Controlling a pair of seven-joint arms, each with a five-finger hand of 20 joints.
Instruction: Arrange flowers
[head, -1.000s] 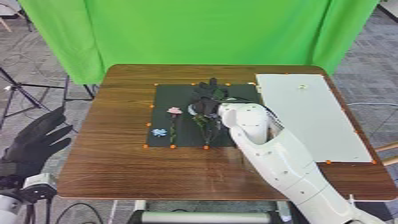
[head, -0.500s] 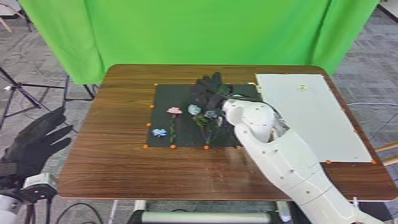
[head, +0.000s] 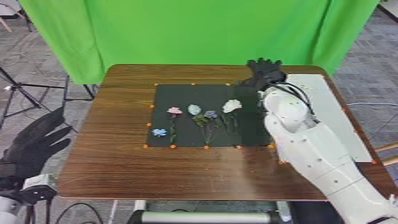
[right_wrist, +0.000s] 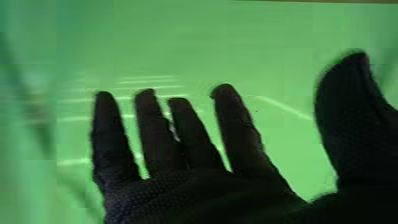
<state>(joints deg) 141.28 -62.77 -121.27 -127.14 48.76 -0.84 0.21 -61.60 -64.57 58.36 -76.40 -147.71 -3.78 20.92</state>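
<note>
Flowers (head: 174, 110) lie mid-frame on the black mat (head: 178, 92), stems running downward. The right hand (head: 265, 76), empty, fingers spread wide at upper right, is nearest; any adjustment probably means going down and left to the white bloom (head: 232, 105).

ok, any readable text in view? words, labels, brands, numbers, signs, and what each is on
None that can be read.
Black mat, white sheet, table: no legible text.
Orange marks along the mat's edge: plain, no legible characters.
White right arm: any marking is too small to read.
</note>
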